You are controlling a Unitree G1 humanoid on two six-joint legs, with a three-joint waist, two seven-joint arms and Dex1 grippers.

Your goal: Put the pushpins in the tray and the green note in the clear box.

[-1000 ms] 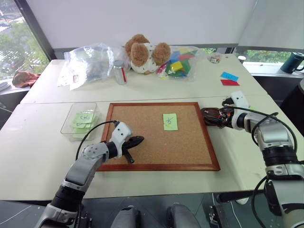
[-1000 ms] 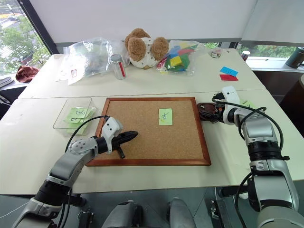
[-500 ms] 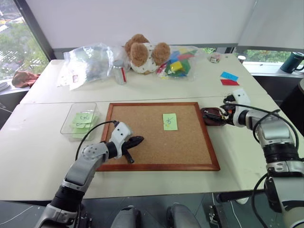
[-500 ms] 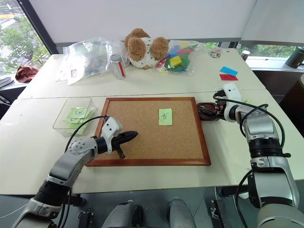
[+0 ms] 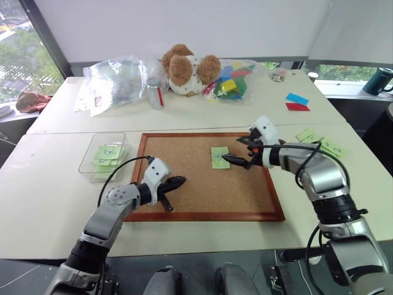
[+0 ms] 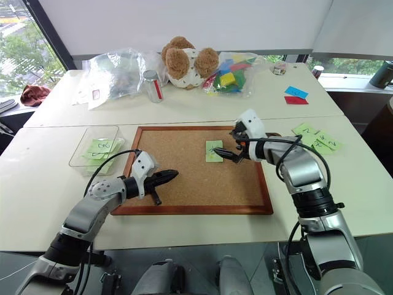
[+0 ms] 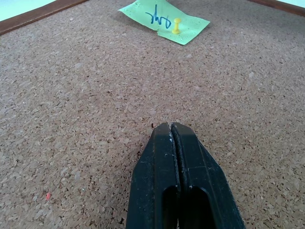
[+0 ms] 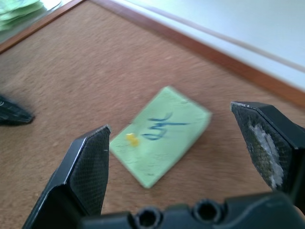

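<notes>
The green note (image 5: 220,157) lies pinned by a yellow pushpin (image 7: 177,26) near the middle of the corkboard (image 5: 184,203), bare cork all around it. The right gripper (image 5: 241,153), jaws spread wide, hovers just beside its right edge, having swung in from beside the board. The left gripper (image 5: 178,182), jaws pressed together and empty, rests over the board's near-left part.

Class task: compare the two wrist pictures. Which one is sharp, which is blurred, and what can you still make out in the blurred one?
Left wrist view: sharp, cork grain crisp, the yellow pushpin clear on the green note. Right wrist view: smeared and soft; the note's squiggle and the pin remain readable between the open right gripper.
</notes>
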